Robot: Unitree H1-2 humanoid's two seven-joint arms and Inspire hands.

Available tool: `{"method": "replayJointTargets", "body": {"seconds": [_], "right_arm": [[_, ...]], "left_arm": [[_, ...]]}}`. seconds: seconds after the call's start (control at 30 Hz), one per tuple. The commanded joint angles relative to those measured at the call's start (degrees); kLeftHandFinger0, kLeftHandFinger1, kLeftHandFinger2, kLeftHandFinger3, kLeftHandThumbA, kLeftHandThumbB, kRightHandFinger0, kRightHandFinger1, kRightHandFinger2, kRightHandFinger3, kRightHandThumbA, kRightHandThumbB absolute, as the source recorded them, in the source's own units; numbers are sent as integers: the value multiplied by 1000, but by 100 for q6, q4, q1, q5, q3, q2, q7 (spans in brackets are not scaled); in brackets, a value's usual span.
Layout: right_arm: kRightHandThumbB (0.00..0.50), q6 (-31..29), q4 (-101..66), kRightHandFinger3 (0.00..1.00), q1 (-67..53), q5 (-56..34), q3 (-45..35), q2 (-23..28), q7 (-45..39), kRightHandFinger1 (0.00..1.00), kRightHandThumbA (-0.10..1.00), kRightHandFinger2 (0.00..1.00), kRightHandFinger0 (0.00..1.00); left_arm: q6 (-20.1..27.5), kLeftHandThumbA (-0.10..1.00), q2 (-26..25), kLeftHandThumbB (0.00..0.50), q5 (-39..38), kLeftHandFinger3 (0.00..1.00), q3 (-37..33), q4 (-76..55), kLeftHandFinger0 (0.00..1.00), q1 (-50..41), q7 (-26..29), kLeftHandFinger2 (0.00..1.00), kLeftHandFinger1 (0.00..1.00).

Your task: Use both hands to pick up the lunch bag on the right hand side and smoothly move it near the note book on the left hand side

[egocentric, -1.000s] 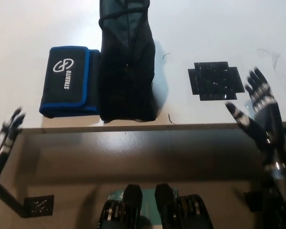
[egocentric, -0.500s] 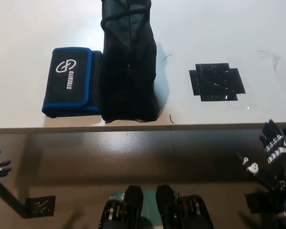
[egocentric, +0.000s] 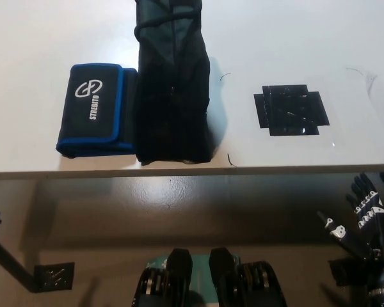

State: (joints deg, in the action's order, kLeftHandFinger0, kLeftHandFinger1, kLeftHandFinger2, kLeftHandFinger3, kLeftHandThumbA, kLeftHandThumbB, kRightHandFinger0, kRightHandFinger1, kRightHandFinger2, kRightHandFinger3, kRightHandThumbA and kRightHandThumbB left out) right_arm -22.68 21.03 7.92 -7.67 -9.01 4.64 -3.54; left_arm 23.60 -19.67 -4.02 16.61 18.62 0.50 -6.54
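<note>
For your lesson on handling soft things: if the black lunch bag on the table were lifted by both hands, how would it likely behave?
The lunch bag looks like creased fabric, so it would probably sag and need support on both sides. It stands tall and narrow, so a sideways push might tip it. It touches the blue-edged case, which may shift.

The lunch bag is matt black cloth, the notebook smooth cloth-like black edged blue, the tape patch glossy, the worktop smooth white.

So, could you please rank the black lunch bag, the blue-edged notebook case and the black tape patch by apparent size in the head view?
1. Black lunch bag, though its top is cut off by the frame.
2. Blue-edged notebook case.
3. Black tape patch, clearly the smallest.
</note>
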Motion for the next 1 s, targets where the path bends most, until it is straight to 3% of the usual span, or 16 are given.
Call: {"method": "replayJointTargets", "body": {"seconds": [0.0,0.07,0.17,0.27,0.5,0.97], "right_arm": [[128,-425,34,1000,210,-102,-139,1,-175,1000,1000,1000,962],[126,-425,60,1000,227,-110,-161,-5,-187,1000,1000,1000,953],[106,-425,92,1000,237,-107,-197,-10,-192,1000,1000,1000,972],[100,-425,96,1000,239,-94,-245,-30,-186,1000,1000,1000,988],[99,-425,110,1000,295,-147,-324,-74,-275,1000,1000,1000,1000],[115,-425,145,1000,367,-126,-380,-88,-317,1000,1000,1000,1000]], "left_arm": [[333,1000,-150,164,-123,1000,45,30,1000,119,21,956,964],[333,1000,-162,174,-82,1000,25,71,1000,128,19,1000,1000],[333,1000,-163,137,-51,1000,7,97,1000,149,4,1000,1000],[333,1000,-160,136,-47,1000,-3,115,1000,174,18,1000,1000],[332,1000,-196,196,-158,1000,-26,129,1000,212,-65,1000,1000],[312,1000,-199,182,-206,1000,-50,133,1000,239,-57,1000,1000]]}}
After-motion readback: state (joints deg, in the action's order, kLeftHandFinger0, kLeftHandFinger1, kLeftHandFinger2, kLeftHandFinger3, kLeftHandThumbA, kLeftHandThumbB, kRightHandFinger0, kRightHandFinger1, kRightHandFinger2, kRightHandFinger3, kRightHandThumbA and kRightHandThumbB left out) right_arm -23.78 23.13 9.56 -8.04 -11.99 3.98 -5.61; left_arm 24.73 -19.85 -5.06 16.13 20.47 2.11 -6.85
